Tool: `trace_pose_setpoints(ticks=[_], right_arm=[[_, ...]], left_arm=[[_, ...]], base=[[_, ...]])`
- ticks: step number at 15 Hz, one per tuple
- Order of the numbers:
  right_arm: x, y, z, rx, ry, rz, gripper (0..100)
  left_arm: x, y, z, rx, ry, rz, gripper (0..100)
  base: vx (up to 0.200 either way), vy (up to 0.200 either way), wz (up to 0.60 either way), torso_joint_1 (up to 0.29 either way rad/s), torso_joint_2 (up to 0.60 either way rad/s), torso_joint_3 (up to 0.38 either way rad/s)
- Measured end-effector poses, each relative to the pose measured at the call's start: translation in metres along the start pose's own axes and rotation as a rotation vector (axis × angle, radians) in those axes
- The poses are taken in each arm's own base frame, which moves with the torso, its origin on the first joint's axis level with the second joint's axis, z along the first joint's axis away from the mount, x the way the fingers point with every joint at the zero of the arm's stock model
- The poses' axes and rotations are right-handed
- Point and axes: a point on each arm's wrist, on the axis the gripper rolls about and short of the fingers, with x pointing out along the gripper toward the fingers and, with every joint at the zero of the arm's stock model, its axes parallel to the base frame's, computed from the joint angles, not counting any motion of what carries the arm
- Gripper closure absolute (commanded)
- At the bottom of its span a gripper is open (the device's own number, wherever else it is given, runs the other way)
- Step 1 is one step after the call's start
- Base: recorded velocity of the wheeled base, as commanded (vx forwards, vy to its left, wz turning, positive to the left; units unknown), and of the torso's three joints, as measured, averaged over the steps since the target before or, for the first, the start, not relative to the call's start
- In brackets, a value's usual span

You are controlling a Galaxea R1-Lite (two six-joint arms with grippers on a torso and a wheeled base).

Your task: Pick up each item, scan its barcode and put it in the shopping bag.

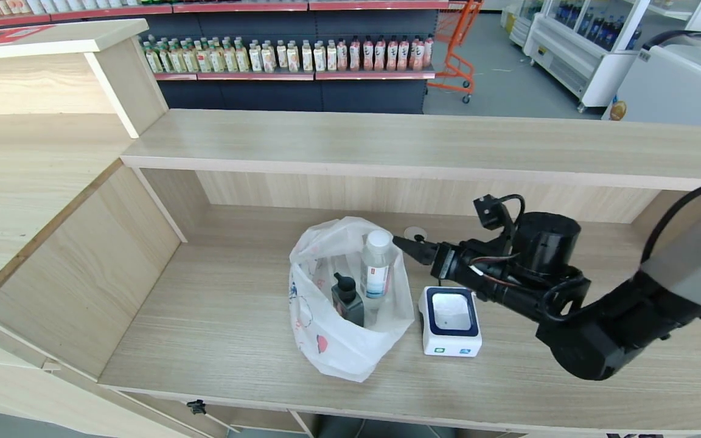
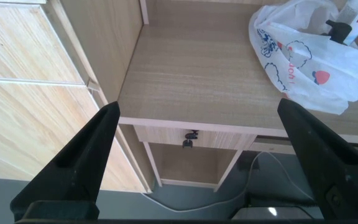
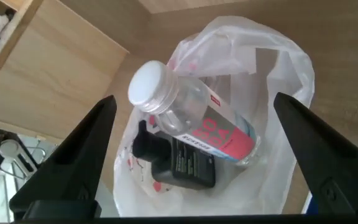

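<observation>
The right gripper (image 1: 408,246) is pictured spread wide and empty, its tips just beside the white-capped bottle (image 1: 377,263); that bottle and a dark pump bottle (image 1: 347,299) are lodged in the shopping bag (image 1: 326,340) ahead of it; the scanner (image 1: 451,319) is set under its arm; the left gripper (image 2: 199,106) is likewise spread, well apart from the bag.

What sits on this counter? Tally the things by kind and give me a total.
Shopping bag: 1
Bottles: 2, the white-capped clear bottle and the dark pump bottle, both inside the bag
Barcode scanner: 1
Total: 4
</observation>
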Motion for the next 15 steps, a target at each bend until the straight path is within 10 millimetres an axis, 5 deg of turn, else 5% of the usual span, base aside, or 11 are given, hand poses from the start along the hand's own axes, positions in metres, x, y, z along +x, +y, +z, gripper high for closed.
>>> trace_pose_setpoints(ticks=[3, 7, 11, 15], right_arm=[[-0.061, 0.025, 0.025, 0.006, 0.029, -0.035, 0], [-0.176, 0.045, 0.035, -0.070, 0.076, -0.204, 0], [-0.281, 0.055, -0.013, -0.153, 0.095, -0.480, 0], [-0.341, 0.068, -0.068, -0.240, 0.031, -0.678, 0]], left_arm=[[0.000, 0.000, 0.000, 0.000, 0.000, 0.000, 0], [0.000, 0.000, 0.000, 0.000, 0.000, 0.000, 0], [0.000, 0.000, 0.000, 0.000, 0.000, 0.000, 0], [0.000, 0.000, 0.000, 0.000, 0.000, 0.000, 0]], base=[[0.000, 0.000, 0.00, 0.000, 0.00, 0.000], [0.000, 0.000, 0.00, 0.000, 0.00, 0.000], [0.000, 0.000, 0.00, 0.000, 0.00, 0.000], [0.000, 0.000, 0.00, 0.000, 0.00, 0.000]])
